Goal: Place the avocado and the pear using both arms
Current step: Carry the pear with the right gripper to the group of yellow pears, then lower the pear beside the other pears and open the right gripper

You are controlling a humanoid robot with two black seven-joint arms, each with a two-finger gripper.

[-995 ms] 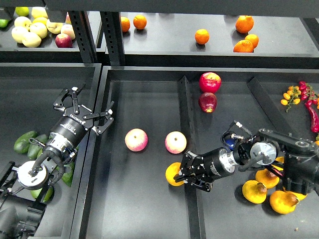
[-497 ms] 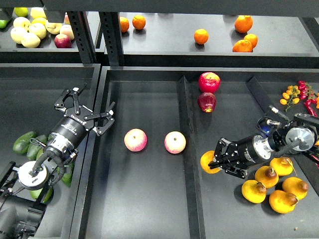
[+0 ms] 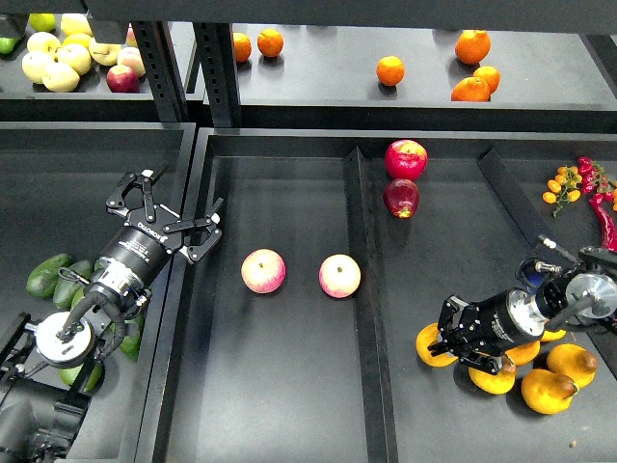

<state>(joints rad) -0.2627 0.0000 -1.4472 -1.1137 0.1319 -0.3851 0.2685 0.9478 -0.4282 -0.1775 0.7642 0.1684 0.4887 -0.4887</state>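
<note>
Currently, the pear [image 3: 430,344] is clamped by the right gripper [image 3: 457,343] just beside the other pears [image 3: 548,390]. Spread wide and empty, the left gripper [image 3: 166,209] is held above the tray edge, with the avocados [image 3: 60,280] lying near its arm.

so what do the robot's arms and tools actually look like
Both arms are black with silver round joint caps. The left tool has open-frame linkage fingers and small white lettering on its cylindrical wrist. The right tool is black too, with a blue part behind its wrist.

Orange-yellow pear [image 3: 430,344] on tray floor; green avocados [image 3: 48,274] far left.
</note>
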